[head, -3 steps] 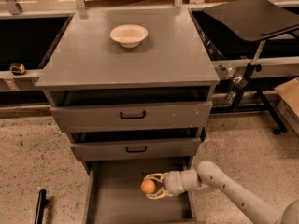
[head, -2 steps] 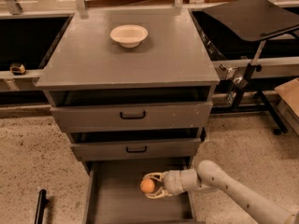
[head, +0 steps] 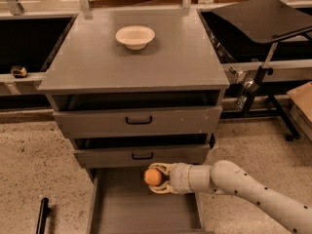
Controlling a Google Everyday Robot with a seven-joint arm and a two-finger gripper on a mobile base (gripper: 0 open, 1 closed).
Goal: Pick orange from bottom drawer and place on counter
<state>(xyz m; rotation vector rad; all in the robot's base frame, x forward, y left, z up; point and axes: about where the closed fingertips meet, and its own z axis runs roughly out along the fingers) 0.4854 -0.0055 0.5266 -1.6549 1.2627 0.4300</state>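
The orange is a small round fruit held between the fingers of my gripper. The gripper is shut on it and holds it above the open bottom drawer, close under the front of the middle drawer. My white arm reaches in from the lower right. The counter is the flat grey top of the cabinet, well above the gripper.
A cream bowl stands on the counter near its back. A black tilted tray on a stand is at the right. The top drawer is slightly open. A black bar lies on the floor at the left.
The gripper has lifted the orange well up and moved it slightly toward the middle drawer front. The drawers and bowl have not moved.
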